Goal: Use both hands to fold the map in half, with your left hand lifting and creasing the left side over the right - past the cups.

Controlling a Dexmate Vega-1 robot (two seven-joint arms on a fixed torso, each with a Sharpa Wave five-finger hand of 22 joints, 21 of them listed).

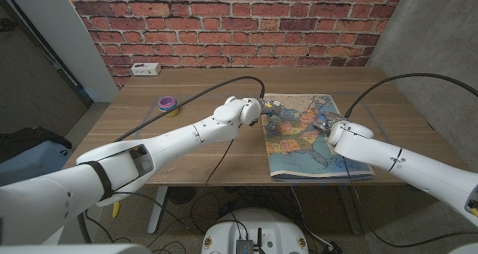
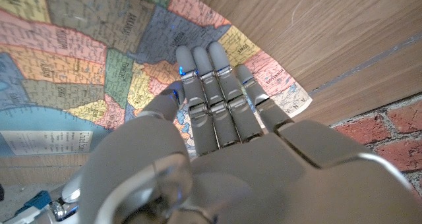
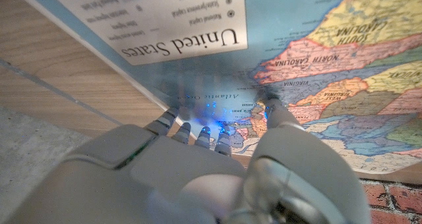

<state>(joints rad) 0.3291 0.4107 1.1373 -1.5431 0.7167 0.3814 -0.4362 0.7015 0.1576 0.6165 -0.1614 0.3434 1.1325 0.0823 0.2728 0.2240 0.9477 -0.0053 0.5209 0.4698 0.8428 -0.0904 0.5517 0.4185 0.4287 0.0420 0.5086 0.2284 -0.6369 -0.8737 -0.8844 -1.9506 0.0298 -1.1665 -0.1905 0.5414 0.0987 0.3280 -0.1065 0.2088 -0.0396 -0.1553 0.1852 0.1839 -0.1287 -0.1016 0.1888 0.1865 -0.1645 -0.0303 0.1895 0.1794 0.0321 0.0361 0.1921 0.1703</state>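
Observation:
A colourful United States map (image 1: 306, 151) lies on the right half of the wooden table (image 1: 194, 160), looking folded into a narrow rectangle. My left hand (image 1: 259, 113) is over the map's far left corner. In the left wrist view its fingers (image 2: 212, 85) reach out straight and close together, pressing on the map (image 2: 79, 72) near its edge. My right hand (image 1: 340, 129) is on the map's right part. In the right wrist view its fingertips (image 3: 198, 133) touch the map (image 3: 343, 66) beside the title box. Neither hand holds the paper.
A small stack of purple and yellow cups (image 1: 167, 104) stands on the table left of the map. A white power strip (image 1: 145, 69) lies at the far edge by the brick wall. Black cables (image 1: 224, 86) arc over both arms.

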